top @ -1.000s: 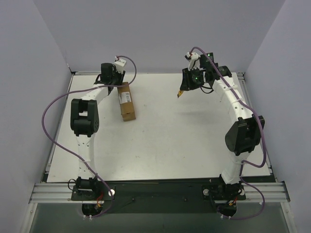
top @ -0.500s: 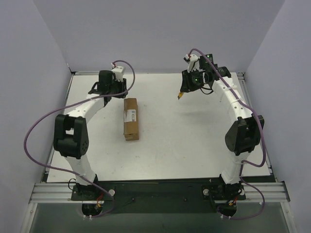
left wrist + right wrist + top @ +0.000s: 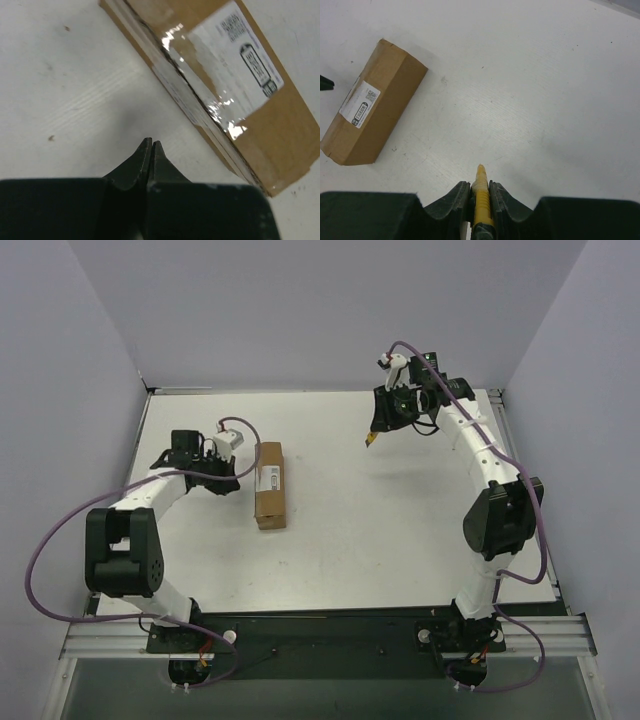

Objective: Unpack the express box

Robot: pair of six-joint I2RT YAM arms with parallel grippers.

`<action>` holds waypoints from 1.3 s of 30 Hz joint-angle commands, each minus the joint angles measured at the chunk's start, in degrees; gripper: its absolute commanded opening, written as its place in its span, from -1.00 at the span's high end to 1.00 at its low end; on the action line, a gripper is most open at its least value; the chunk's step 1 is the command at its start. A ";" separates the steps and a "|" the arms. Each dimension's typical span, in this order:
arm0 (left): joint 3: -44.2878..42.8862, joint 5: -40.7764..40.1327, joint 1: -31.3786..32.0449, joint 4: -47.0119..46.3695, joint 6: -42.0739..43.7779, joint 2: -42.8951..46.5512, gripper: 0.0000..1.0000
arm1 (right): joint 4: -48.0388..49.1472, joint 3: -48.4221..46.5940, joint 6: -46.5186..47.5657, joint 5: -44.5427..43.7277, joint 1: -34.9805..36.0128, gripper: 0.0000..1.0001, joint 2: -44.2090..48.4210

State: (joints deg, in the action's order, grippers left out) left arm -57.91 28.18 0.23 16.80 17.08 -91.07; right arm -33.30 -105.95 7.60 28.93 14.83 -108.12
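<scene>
Cardboard express box (image 3: 270, 484) lies flat — left gripper (image 3: 151, 146) clenched empty, right gripper (image 3: 479, 185) grasping knife (image 3: 480, 175).

Left wrist view: the express box (image 3: 260, 120) runs off the upper and right edges, its label (image 3: 240, 55) print blurred past reading; right wrist view: the yellow tool (image 3: 481, 197) is cut off at the bottom edge; a dark sliver (image 3: 325, 83) at the left edge is too cropped to identify.
</scene>
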 commanded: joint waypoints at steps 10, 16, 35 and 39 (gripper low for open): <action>-10.45 14.27 21.46 3.60 15.70 -7.54 1.00 | -0.63 -1.54 0.05 1.31 0.64 1.00 1.24; -20.03 20.58 18.42 16.06 19.47 -11.33 1.00 | -1.07 -1.36 0.93 1.22 0.11 1.00 2.03; -27.43 13.75 7.24 -6.06 -19.62 -23.98 0.25 | 3.68 -1.81 7.69 1.22 6.09 1.00 6.60; -24.37 12.78 8.47 -6.51 -20.33 -23.02 0.24 | 3.94 0.74 9.45 2.19 6.61 1.00 9.49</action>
State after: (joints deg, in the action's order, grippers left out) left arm -83.35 42.46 7.77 13.37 0.47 -115.59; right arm -31.00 -106.96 14.26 30.28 21.54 -104.42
